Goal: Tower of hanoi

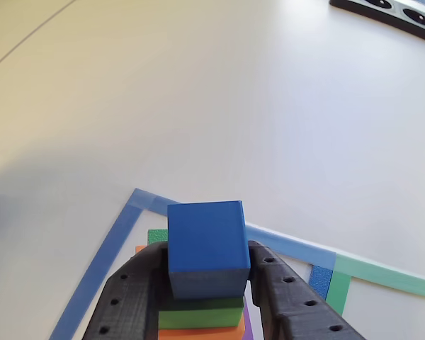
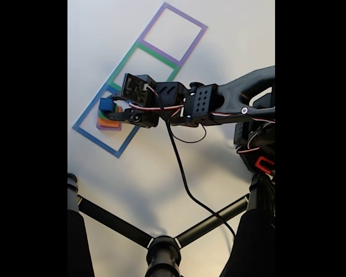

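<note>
While your arm reaches in from the right of the fixed view, its gripper sits at the stack of foam blocks inside the blue taped square, the lowest and leftmost of three taped outlines that run in a diagonal row across the white desk. Moving right and up along that row you meet the green taped square and then the purple taped square; both lie flat on the desk with bare surface inside them.

Seen from the other view, which looks out past the gripper, you have the two black fingers flanking the blue cube, one on its left and one on its right. The jaws are pinching that cube, each finger pressed against a side face. Directly under it you find the green block, then the orange block, and a sliver of the purple block at the right edge of the stack. Whether the cube rests on the green block or is raised just clear of it cannot be told.

Beyond the stack, the far corner of the blue tape outline meets a strip of the green one toward the right. A black cable trails from the arm down across the desk.
</note>
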Robot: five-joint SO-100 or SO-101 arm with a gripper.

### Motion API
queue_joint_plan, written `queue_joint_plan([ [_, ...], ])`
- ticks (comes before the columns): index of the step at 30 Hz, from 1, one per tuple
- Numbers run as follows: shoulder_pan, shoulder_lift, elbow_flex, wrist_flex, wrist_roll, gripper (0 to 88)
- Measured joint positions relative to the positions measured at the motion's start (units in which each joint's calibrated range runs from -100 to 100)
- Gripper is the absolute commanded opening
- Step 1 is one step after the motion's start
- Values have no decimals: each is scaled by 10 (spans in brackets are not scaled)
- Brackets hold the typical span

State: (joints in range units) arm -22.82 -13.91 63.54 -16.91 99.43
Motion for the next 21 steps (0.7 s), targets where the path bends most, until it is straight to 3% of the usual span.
queue_joint_plan([
  [9,0,11,18,-41,0,251],
  [21,-1,11,-2,-44,6,309],
])
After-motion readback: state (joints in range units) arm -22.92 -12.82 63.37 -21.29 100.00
